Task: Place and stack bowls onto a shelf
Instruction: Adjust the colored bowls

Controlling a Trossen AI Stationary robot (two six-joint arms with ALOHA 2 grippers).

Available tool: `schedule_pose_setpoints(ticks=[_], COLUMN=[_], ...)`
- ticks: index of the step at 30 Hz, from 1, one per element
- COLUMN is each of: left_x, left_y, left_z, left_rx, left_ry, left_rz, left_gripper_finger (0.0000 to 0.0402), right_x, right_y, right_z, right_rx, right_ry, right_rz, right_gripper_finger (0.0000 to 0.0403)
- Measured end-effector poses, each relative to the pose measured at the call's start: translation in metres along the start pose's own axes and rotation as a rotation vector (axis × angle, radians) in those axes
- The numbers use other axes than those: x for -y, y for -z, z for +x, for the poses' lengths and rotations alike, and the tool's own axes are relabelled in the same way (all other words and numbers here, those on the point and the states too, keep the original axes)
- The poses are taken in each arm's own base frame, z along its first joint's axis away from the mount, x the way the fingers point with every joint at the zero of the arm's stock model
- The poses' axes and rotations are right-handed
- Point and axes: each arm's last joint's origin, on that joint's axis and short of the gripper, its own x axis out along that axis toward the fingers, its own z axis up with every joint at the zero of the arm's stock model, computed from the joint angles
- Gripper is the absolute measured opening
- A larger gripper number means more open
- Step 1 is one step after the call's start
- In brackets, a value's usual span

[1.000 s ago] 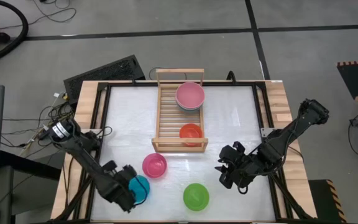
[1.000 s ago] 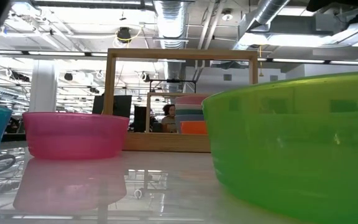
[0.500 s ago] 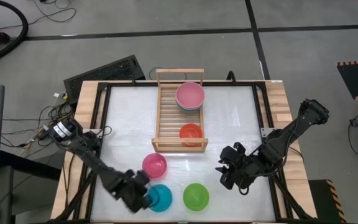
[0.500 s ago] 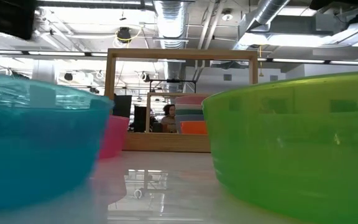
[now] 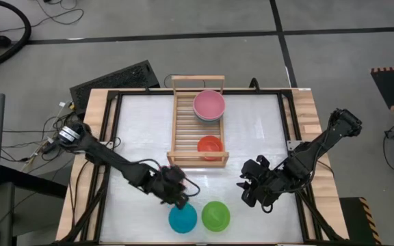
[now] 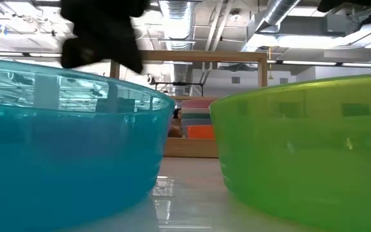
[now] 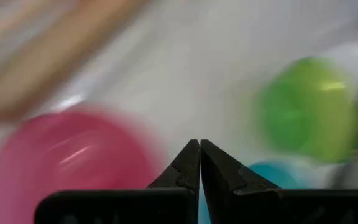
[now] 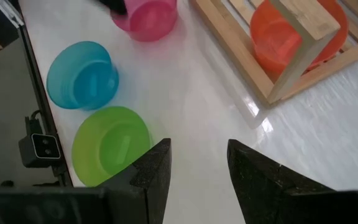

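Observation:
My left gripper (image 5: pixel 181 199) is shut and stands between the magenta bowl (image 7: pixel 67 163) and the cyan bowl (image 5: pixel 182 219), just off the cyan bowl's far rim. In the high view it hides the magenta bowl. The cyan bowl sits on its base next to the lime green bowl (image 5: pixel 215 215) near the table's near edge. On the wooden shelf (image 5: pixel 183 123) sits a stack of larger bowls with the pink bowl (image 5: pixel 209 104) on top, and the orange-red bowl (image 5: pixel 210 146) by the near end. My right gripper (image 5: pixel 250 188) is open, waiting right of the green bowl. My left gripper's shut fingers (image 7: pixel 191 163) stand close to the cyan bowl's far rim (image 6: pixel 76 71), seen above it in the low view. I cannot tell whether they touch it.
The shelf's near end bar (image 8: pixel 303 28) stands just beyond the magenta bowl. Bare white tabletop (image 5: pixel 139 137) lies left of the shelf, and more lies right of it. The near table edge runs close behind the cyan and green bowls.
My left gripper has swept from the near left corner toward the table's right, then toward the far edge up to the magenta bowl. The cyan bowl has slid along the table to the right and now sits beside the green bowl.

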Motion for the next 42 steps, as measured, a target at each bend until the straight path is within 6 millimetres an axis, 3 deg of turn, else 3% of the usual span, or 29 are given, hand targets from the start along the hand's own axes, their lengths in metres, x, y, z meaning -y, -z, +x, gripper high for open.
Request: schedule_pose_setpoints(ticks=[4,8,11,15,21,30,35,39,42], left_x=[-0.021,-0.039,-0.055,-0.078,-0.096,-0.068,-0.047,-0.043,-0.041], left_y=[0.009,0.025,0.035,0.045,0.057,0.052,0.032,0.024,0.026], left_z=[-0.037,-0.064,-0.064,-0.043,-0.009,0.02,0.036,0.035,0.017], left_rx=[-0.09,-0.094,-0.024,0.0,0.02,0.161,0.26,0.235,0.184], left_ry=[-0.3,-0.475,-0.594,-0.637,-0.493,-0.021,0.222,0.289,0.26], left_rz=[-0.001,-0.031,-0.059,-0.048,-0.087,-0.301,-0.319,-0.302,-0.29], left_gripper_finger=[0.0,0.0,0.0,0.0,0.0,0.0,0.0,0.0,0.0], right_x=[0.0,0.0,0.0,0.002,0.002,0.002,0.003,0.002,0.002], right_y=[0.0,-0.001,-0.002,-0.004,-0.005,-0.005,-0.004,-0.004,-0.005], right_z=[0.0,0.0,0.0,0.002,0.002,0.002,0.002,0.002,0.002], right_rx=[0.001,0.018,0.027,0.029,0.03,0.029,0.026,0.027,0.028], right_ry=[0.0,0.008,0.011,0.016,0.018,0.017,0.022,0.021,0.018], right_rz=[-0.005,-0.006,-0.003,0.016,0.031,0.03,0.006,0.006,0.009], right_gripper_finger=[0.0182,0.0182,0.0182,0.0182,0.0182,0.0182,0.0182,0.0182,0.0182])
